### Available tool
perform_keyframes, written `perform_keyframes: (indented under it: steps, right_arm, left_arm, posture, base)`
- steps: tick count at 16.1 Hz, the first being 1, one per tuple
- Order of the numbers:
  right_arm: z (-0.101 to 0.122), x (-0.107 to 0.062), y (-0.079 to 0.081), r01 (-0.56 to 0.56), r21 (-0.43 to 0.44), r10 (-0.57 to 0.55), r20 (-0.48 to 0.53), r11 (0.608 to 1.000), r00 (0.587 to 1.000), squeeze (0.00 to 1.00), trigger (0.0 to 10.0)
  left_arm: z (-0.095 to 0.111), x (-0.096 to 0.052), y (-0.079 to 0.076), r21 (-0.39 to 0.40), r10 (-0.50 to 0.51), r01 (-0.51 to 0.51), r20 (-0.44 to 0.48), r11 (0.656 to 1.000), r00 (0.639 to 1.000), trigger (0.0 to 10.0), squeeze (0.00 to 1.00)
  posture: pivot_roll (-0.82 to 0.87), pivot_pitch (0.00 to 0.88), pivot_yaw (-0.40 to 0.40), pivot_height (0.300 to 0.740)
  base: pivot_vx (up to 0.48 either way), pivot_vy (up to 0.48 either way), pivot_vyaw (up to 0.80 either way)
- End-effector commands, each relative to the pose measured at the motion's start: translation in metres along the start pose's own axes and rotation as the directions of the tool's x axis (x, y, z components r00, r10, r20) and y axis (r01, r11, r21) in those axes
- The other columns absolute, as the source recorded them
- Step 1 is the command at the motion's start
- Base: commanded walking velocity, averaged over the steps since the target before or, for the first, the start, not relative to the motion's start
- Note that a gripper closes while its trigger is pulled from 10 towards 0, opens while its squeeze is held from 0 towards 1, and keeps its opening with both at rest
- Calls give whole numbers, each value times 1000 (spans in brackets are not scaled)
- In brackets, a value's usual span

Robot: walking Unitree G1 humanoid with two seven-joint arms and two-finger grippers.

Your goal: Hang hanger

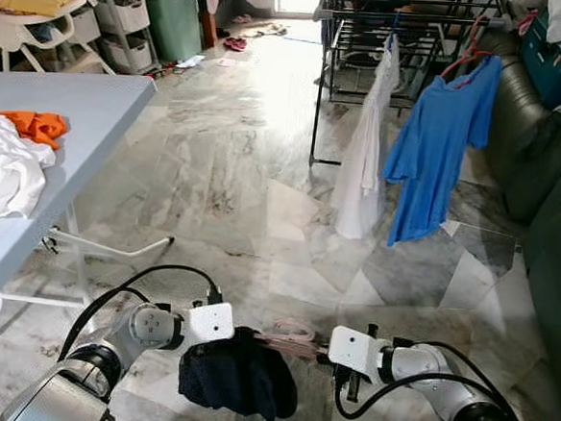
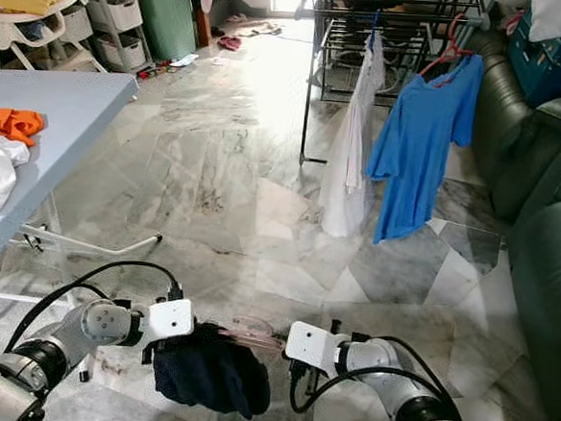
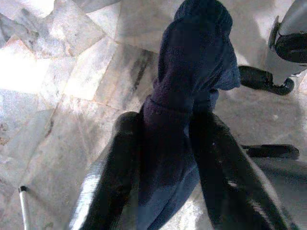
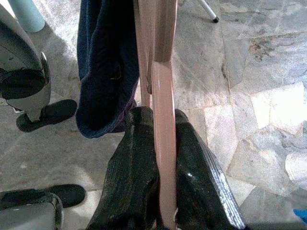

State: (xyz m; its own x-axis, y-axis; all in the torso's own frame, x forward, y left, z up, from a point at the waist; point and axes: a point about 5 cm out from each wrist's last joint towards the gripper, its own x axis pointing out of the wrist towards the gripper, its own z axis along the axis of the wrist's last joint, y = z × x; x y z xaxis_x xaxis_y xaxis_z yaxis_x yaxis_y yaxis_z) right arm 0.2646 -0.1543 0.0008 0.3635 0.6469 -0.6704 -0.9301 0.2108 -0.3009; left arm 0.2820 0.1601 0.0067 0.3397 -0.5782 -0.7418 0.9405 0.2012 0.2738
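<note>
Left eye view looks down on both arms held low over the marble floor [image 1: 226, 168]. The left tool [image 3: 163, 158] is clamped on a dark navy garment [image 1: 238, 373], which hangs bunched between its two black fingers [image 3: 112, 177]. The right tool [image 4: 160, 177] is closed on a pink hanger [image 4: 162, 96], its flat arm pinched between the fingers and reaching into the navy cloth just beside it. Both tools sit close together, with the hanger bridging them. Farther ahead, a black drying rack [image 1: 390, 25] carries a white garment [image 1: 365, 149] and a blue shirt [image 1: 439, 145] on a red hanger [image 1: 468, 52]. To the robot's left a pale blue counter [image 1: 76, 109] holds white cloth [image 1: 4, 167] and an orange cloth [image 1: 36, 126].
</note>
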Motion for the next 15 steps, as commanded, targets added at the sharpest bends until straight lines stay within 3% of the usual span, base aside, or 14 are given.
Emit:
perform_keyframes:
  steps: [1,15]
  right_arm:
    - [12,2,-6,21,-33,-19,55,999,998,0,0]
    - [14,0,-11,7,-44,-4,57,999,998,0,0]
  left_arm:
    - [-4,-2,0,-16,-14,14,-20,1000,1000,0,0]
    - [-8,-2,-5,-76,-11,11,8,997,1000,0,0]
  posture:
    - [-214,0,98,740]
    - [-201,0,90,740]
  base:
    - [0,0,0]
    - [0,0,0]
